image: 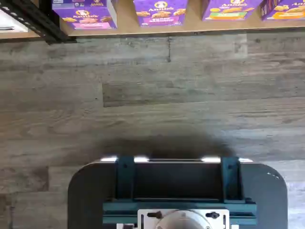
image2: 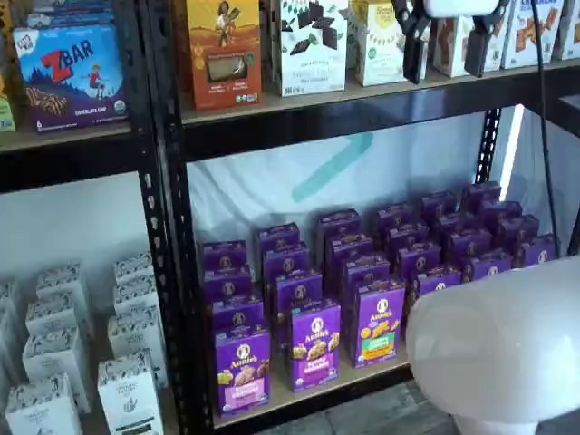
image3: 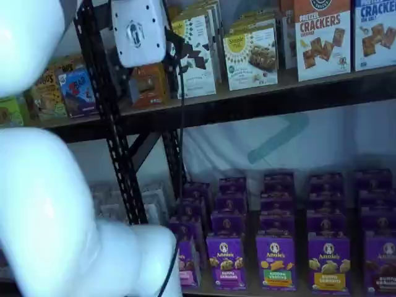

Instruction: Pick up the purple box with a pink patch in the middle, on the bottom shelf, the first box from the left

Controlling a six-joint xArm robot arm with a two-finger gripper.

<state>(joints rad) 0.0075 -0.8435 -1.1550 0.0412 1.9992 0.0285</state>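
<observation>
Grey wood flooring is shown most widely in the wrist view. At the bottom shelf (image2: 308, 391) front's left end, the purple box (image2: 242, 370) is stood upright, pink patch low. Up high, the gripper (image2: 447, 41) is held open, fingers plainly gapped.

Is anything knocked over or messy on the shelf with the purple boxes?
No, nothing stands out. The purple box with the pink patch stands upright at the front of the bottom shelf, and the other purple Annie's boxes sit in tidy rows behind and beside it.
</observation>
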